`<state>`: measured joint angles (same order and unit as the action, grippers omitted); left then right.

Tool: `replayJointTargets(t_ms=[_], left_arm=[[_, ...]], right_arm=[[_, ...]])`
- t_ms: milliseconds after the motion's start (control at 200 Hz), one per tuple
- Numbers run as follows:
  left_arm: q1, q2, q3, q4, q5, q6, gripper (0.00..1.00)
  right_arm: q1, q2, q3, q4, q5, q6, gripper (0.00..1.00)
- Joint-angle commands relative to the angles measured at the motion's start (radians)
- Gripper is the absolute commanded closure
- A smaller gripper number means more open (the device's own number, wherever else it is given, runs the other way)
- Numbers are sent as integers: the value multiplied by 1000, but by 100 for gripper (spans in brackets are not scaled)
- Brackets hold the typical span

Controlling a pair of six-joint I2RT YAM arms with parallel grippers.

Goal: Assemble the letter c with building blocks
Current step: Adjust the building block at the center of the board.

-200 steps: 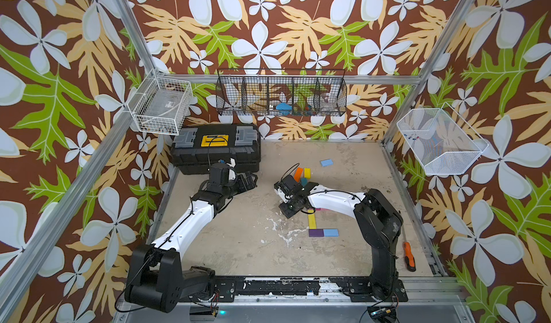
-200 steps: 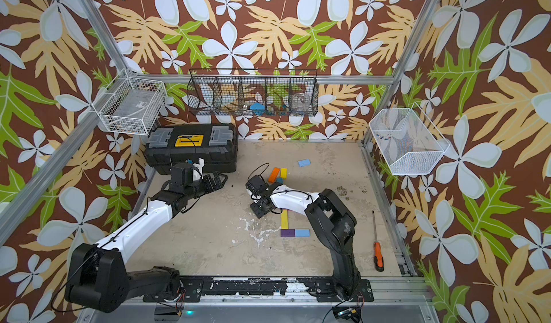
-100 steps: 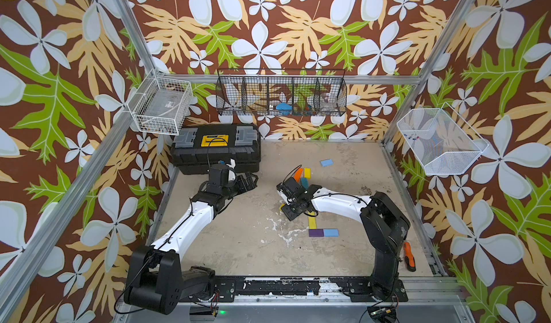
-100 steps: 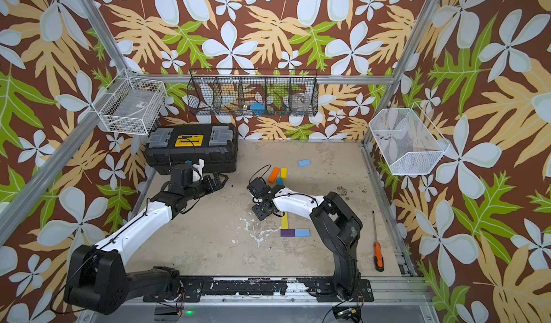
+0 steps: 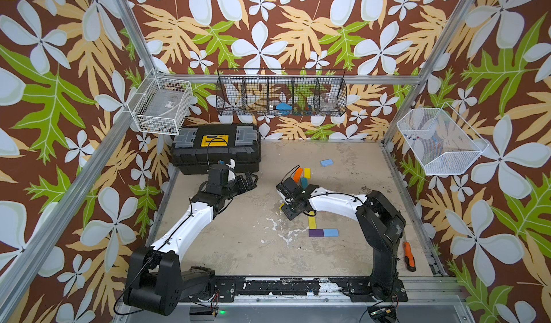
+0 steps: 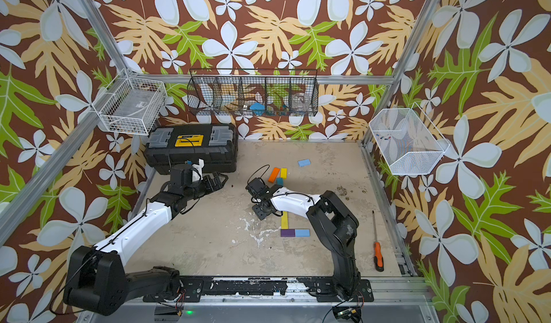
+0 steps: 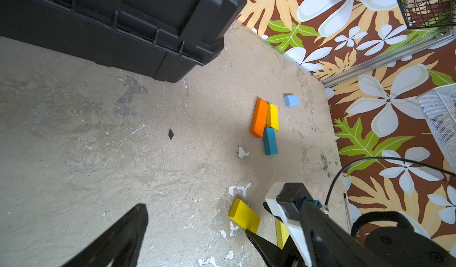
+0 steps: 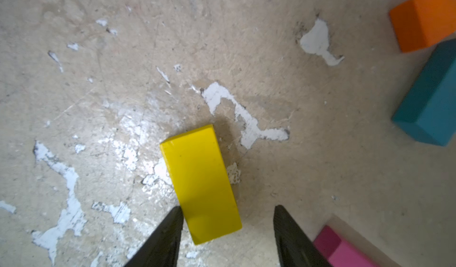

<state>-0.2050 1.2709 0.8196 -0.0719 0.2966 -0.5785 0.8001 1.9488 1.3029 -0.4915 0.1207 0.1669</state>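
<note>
In the right wrist view a short yellow block lies flat on the floor. My right gripper is open around its near end: one finger is close against it, the other stands apart. A pink block lies beside that finger. In both top views the right gripper is low at mid-floor, and a long yellow, a purple and a light blue block form an L. Orange, yellow and teal blocks cluster behind. My left gripper is open and empty.
A black toolbox stands at the back left, just behind the left gripper. A lone light blue block lies near the back. An orange-handled screwdriver lies along the right edge. Wire baskets hang on the walls.
The right gripper's jaws have widened a little around the short yellow block, and the right arm has shifted slightly. The left arm has not moved.
</note>
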Motion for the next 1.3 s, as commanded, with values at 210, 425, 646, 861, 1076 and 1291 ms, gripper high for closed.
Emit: replayJointTargets(t_ms=[210, 425, 646, 861, 1076, 1291], left_arm=[[2, -6, 1, 12, 11, 0, 0], [2, -7, -6, 20, 14, -4, 0], [1, -7, -11, 24, 16, -6, 0], [2, -7, -17, 30, 19, -9, 0], [2, -5, -22, 38, 21, -13, 0], [2, -5, -25, 41, 22, -15, 0]], right_arm=[[-2, -2, 0, -28, 44, -9, 39], [-5, -11, -8, -24, 44, 0, 39], [-16, -10, -10, -23, 43, 5, 39], [-28, -16, -20, -21, 39, 8, 39], [-31, -21, -24, -16, 34, 11, 40], [-39, -20, -24, -19, 38, 13, 40]])
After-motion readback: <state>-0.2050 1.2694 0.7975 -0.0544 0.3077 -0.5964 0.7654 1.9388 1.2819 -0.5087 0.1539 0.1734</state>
